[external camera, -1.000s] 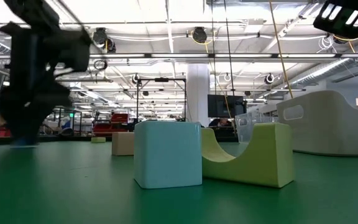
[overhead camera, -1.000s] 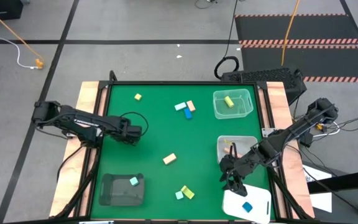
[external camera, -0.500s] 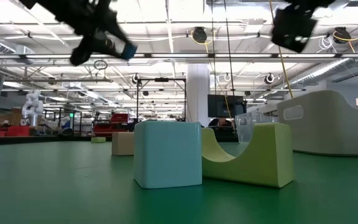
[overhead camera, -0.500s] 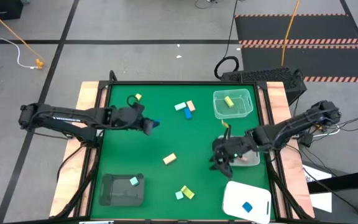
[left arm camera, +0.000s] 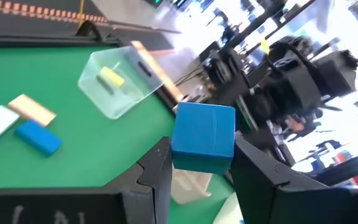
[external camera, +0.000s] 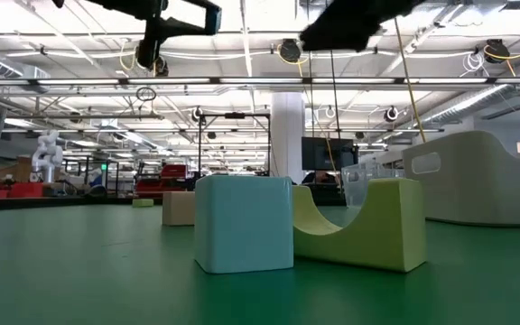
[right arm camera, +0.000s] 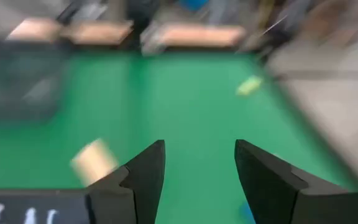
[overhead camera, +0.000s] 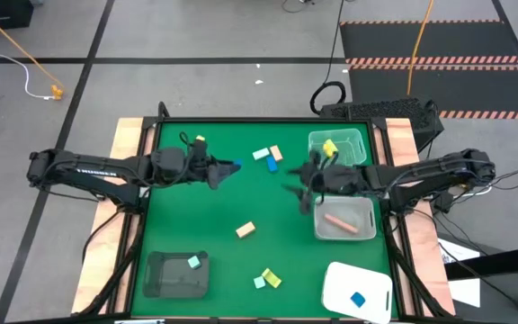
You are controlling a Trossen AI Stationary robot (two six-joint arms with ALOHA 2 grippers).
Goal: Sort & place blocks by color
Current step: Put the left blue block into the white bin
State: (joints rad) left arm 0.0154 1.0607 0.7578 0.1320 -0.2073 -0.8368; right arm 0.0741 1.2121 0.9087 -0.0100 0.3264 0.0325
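My left hand (left arm camera: 196, 163) grips a blue cube (left arm camera: 203, 137) above the tabletop (overhead camera: 241, 193); my right hand (right arm camera: 197, 167) hangs open, empty, nearby.

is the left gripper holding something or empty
Holding: the left gripper has its jaws shut on a blue cube, lifted above the table.

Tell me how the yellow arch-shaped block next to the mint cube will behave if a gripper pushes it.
The yellow arch block stands on one flat base, so it would probably slide rather than roll. It touches the mint cube, so a sideways push likely shifts both. It looks rigid and light.
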